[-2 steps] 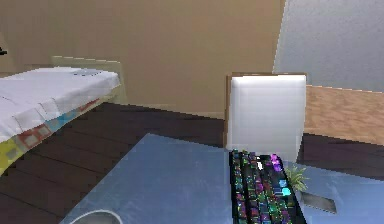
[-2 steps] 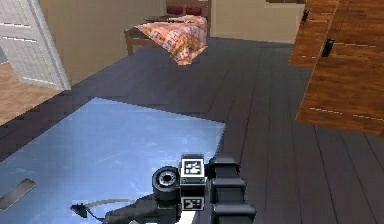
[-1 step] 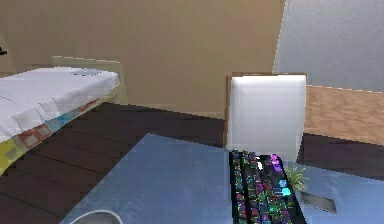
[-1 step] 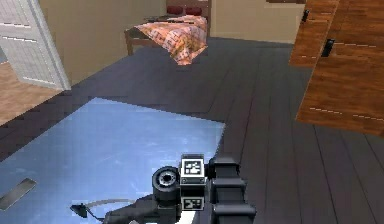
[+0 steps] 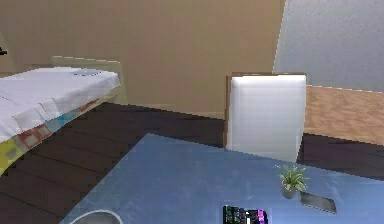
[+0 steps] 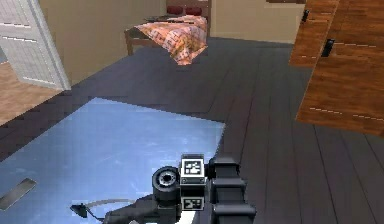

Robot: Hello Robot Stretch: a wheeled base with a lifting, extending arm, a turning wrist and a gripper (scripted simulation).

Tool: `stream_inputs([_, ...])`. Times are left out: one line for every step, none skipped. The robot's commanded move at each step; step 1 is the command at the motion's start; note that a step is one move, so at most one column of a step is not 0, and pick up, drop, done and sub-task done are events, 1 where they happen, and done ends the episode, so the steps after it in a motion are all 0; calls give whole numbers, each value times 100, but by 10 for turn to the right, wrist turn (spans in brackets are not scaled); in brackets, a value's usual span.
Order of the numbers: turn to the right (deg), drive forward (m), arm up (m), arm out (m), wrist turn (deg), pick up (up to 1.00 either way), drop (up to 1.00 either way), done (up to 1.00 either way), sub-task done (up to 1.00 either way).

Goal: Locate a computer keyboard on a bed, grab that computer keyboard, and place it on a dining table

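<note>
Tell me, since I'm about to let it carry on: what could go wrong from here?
The fingers appear close to the table; a drop might scrape it. The potted plant and small dark device on the table could be knocked by a sweeping arm. The chair at the table's far side may block the base.

The left edge crops the bed; whether the gripper holds anything seems unclear.
</note>
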Motion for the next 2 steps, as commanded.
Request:
stream_inputs([0,0,10,0,0,0,0,0,0])
stream_inputs([0,0,0,-8,0,0,0,0,0])
